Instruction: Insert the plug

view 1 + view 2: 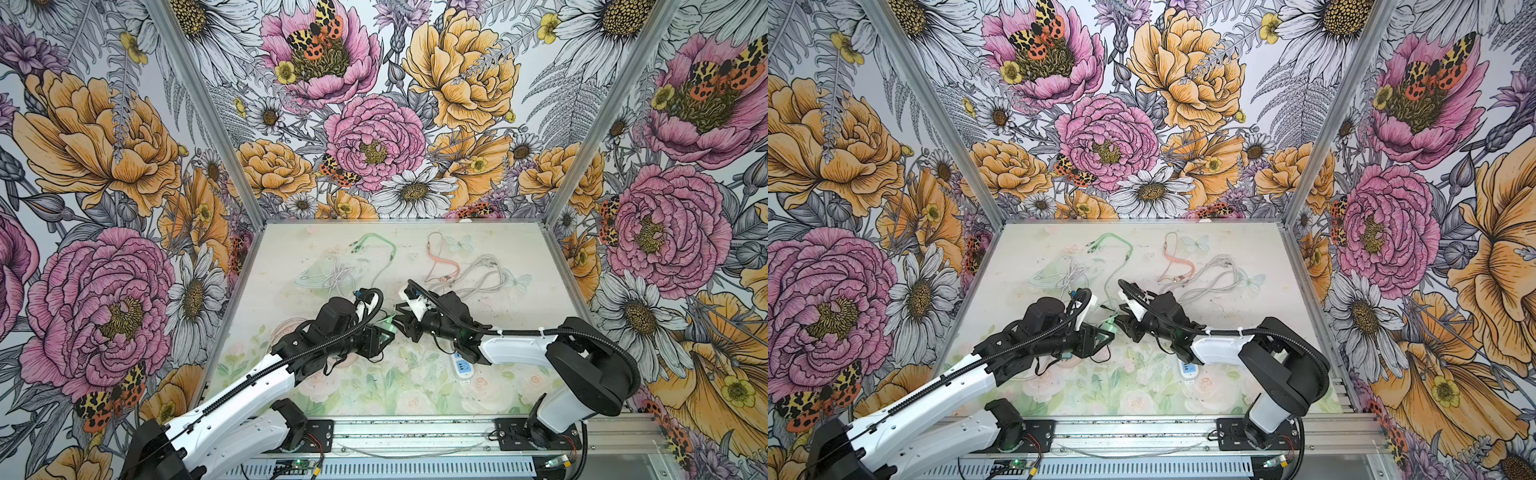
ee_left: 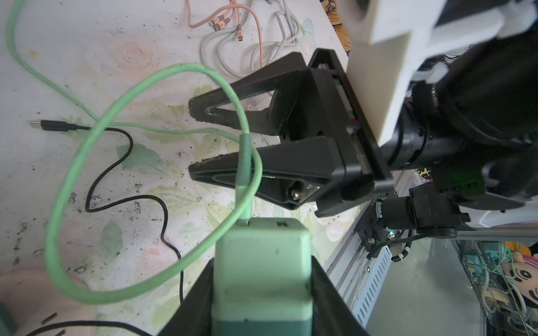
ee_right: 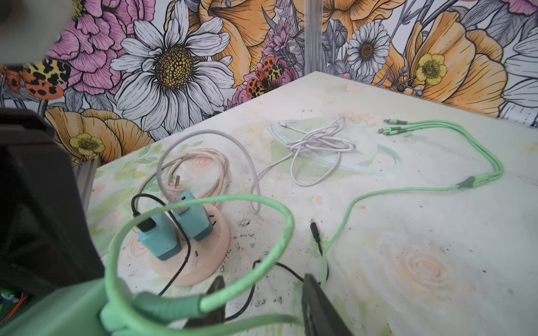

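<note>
The plug (image 2: 244, 163), a dark green sleeve, is pointing tip-first into the front face of the mint charger (image 2: 262, 291). Its long axis is running straight out from the left gripper (image 2: 263, 261), in line with the fingers. That gripper is clamping the charger by its two sides. In both top views the left arm (image 1: 257, 374) is reaching low toward the middle, and the right arm (image 1: 515, 345) is reaching in to meet it, tips nearly facing. The right gripper (image 2: 190, 139) is standing with jaws apart just beyond the charger. The plug's rear end is crossing the finger closer to the charger; whether they touch I cannot tell. The green cable (image 2: 96, 139) is looping wide past the plug, and farther off a black cable (image 2: 125, 174) is lying on the table (image 2: 87, 72)
</note>
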Controlling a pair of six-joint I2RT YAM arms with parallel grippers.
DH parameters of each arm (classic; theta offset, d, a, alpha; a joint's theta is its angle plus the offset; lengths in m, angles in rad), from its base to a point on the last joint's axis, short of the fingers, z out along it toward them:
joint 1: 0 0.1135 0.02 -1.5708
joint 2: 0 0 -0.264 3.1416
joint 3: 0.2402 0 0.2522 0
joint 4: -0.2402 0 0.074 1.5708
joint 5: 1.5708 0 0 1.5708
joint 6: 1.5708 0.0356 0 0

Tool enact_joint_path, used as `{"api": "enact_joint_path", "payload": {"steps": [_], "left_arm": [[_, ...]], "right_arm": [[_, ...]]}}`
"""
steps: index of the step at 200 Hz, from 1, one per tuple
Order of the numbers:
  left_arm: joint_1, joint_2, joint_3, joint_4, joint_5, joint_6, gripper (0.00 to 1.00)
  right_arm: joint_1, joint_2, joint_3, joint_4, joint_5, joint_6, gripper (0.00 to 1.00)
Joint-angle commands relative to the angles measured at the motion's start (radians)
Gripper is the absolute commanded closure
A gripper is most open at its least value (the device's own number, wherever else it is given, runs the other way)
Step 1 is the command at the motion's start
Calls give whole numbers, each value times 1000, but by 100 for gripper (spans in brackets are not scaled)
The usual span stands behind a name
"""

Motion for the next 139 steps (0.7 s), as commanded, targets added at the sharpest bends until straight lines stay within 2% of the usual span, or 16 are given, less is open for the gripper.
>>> {"api": "enact_joint_path", "payload": {"steps": [1,21,37,66,110,139], "left_arm": [[-13,1,27,19,18,-11,63],[-19,3,24,23,16,-13,63],[-21,1,21,21,11,-15,63],[-20,2,19,20,-1,-15,63],[-24,27,32,-28,-25,-24,63],[-56,15,38,-28,20,-14,63]], "right_arm": [[8,37,26,97,38,26,66],[11,49,29,104,41,28,80],[12,38,16,113,48,21,100],[9,-13,-8,78,77,-7,100],[-9,-128,57,-189,209,-65,100],[-114,-119,135,-332,197,-67,100]]}}
